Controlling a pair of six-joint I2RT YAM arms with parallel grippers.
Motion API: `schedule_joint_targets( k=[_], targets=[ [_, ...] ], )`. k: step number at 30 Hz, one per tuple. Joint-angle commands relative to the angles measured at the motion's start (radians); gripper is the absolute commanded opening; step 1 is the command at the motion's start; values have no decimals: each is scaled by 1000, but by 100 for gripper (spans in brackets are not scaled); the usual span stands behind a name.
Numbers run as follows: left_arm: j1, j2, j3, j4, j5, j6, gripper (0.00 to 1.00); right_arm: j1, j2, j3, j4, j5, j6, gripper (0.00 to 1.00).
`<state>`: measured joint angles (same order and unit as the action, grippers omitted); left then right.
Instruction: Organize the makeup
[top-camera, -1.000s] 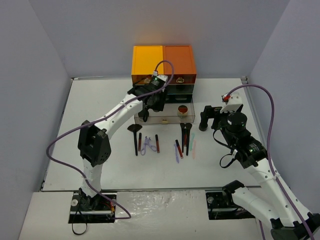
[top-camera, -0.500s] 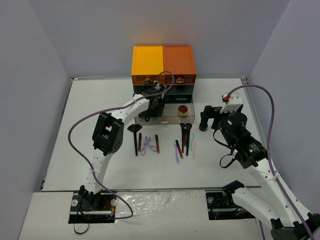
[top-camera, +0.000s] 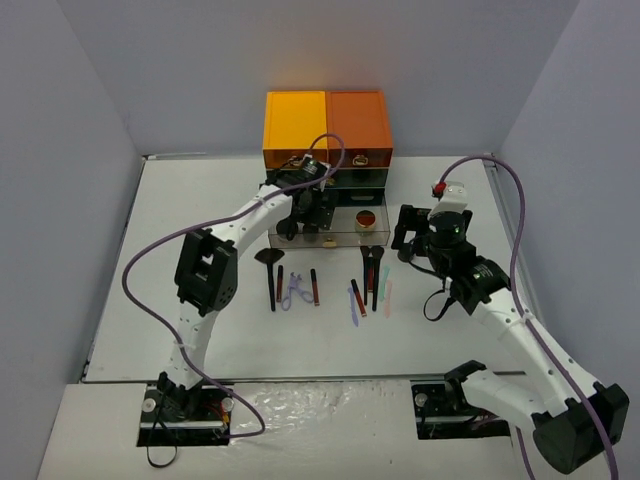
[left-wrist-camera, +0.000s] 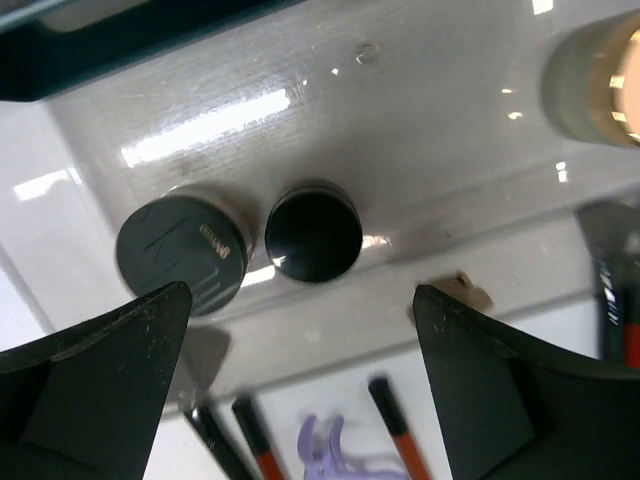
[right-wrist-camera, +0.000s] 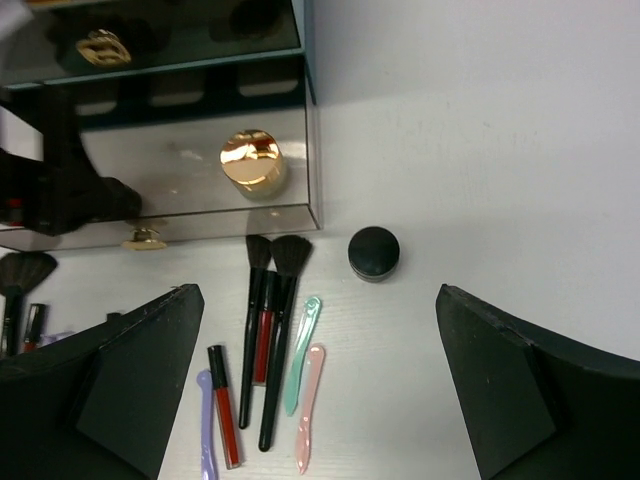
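Right arm has swung in toward the box (top-camera: 327, 125) since the last frame. From above, the right gripper (top-camera: 404, 232) hangs beside the open drawer (top-camera: 345, 241) and the left gripper (top-camera: 303, 222) is over it.

Left wrist: jaws wide and empty, with two black jars (left-wrist-camera: 313, 232) touching in the drawer.

Right wrist: jaws wide and empty. A gold jar (right-wrist-camera: 252, 160) sits in the drawer, a lone jar (right-wrist-camera: 374, 252) on the table (right-wrist-camera: 500, 150) just beside it, and brushes (right-wrist-camera: 268, 330) and sticks (right-wrist-camera: 303, 355) in front.
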<state>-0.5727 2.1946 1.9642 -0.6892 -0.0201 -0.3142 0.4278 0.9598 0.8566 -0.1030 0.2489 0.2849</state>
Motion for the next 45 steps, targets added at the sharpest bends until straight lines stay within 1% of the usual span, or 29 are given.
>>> schedule_joint_targets(
  k=[1,4,7,8,12,14,16,20,23,26,28,34,36,37,39,45],
  targets=[
    [-4,-285,0,-4,4,0,95,-22,103,36,6,62,95,100],
    [-1,-397,-62,-14,-39,19,97,-61,174,36,6,41,128,100],
    [21,-528,-161,-13,-101,38,97,-86,276,52,6,-4,145,99],
    [33,-560,-221,-10,-110,38,97,-98,309,56,8,-13,151,99],
    [113,-709,-430,14,-148,42,97,-117,416,75,39,-30,164,96],
    [152,-774,-481,21,-154,45,97,-119,446,83,46,-30,168,95],
    [207,-845,-587,37,-162,51,97,-129,516,86,72,-32,184,92],
    [247,-942,-709,49,-220,62,97,-158,580,60,139,-64,187,87],
    [250,-993,-785,91,-278,72,97,-168,609,40,195,-80,171,83],
    [252,-1036,-855,128,-301,78,97,-174,635,38,220,-86,151,80],
    [253,-1052,-881,145,-309,79,97,-183,663,38,241,-84,141,78],
    [254,-1063,-951,204,-327,76,97,-210,728,52,279,-107,113,66],
    [254,-1056,-947,197,-331,74,97,-210,746,57,282,-108,106,64],
    [254,-1056,-948,198,-334,74,97,-210,751,56,284,-104,102,62],
    [254,-1058,-953,209,-339,78,97,-210,750,53,287,-96,95,53],
    [255,-1043,-949,209,-351,84,97,-205,666,37,249,-34,44,12]
  ],
)
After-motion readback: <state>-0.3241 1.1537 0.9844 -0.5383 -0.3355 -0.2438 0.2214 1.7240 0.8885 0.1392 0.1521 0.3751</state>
